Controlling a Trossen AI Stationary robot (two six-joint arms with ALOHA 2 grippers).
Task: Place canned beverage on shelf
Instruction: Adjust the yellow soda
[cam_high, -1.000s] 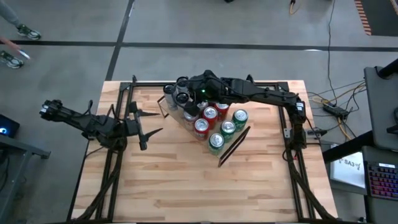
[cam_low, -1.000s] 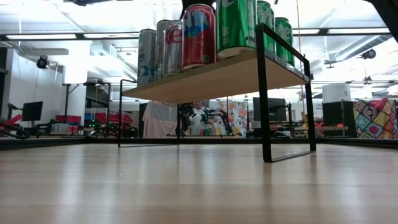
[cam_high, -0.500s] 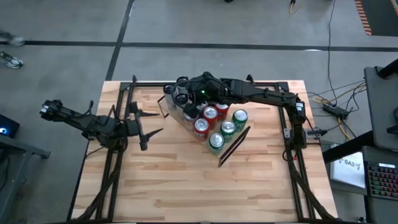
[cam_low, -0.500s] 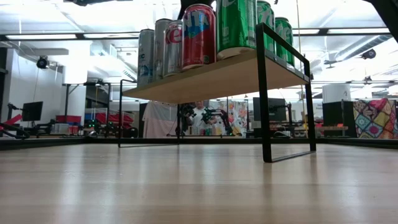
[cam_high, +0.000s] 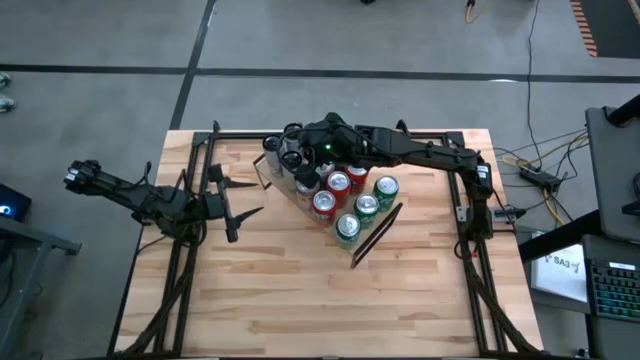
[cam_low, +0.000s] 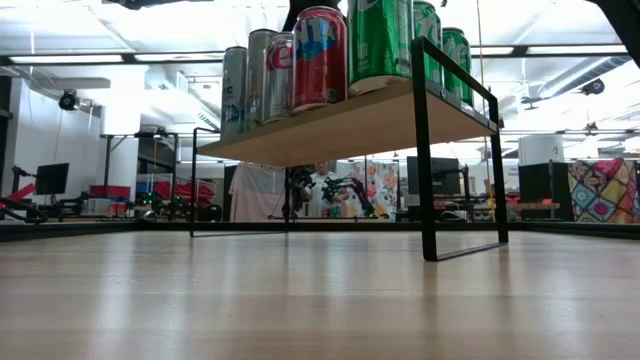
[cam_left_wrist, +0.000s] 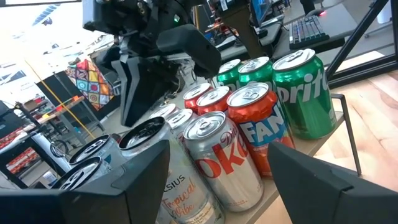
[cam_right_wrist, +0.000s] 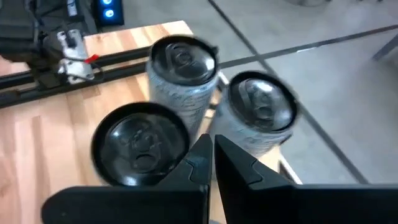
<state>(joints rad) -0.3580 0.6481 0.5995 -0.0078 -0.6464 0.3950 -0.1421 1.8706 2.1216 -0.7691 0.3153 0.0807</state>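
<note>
The right gripper (cam_right_wrist: 210, 148) hung pinched shut, holding nothing, just above the upright dark-topped cans (cam_right_wrist: 181, 84) on the shelf (cam_high: 372, 236). The left gripper (cam_high: 243, 198), fingers apart, waited beside the shelf.

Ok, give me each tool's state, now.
Left tool: open, empty, at the table's left edge.
Right tool: shut, holding nothing, above the cans on the shelf.

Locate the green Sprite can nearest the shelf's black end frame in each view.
High: Sprite can, shelf's near corner.
Low: tall green can, beside the black end frame.
Left wrist: rightmost can.
Right wrist: not in it.
Shared landmark: that end frame.
</note>
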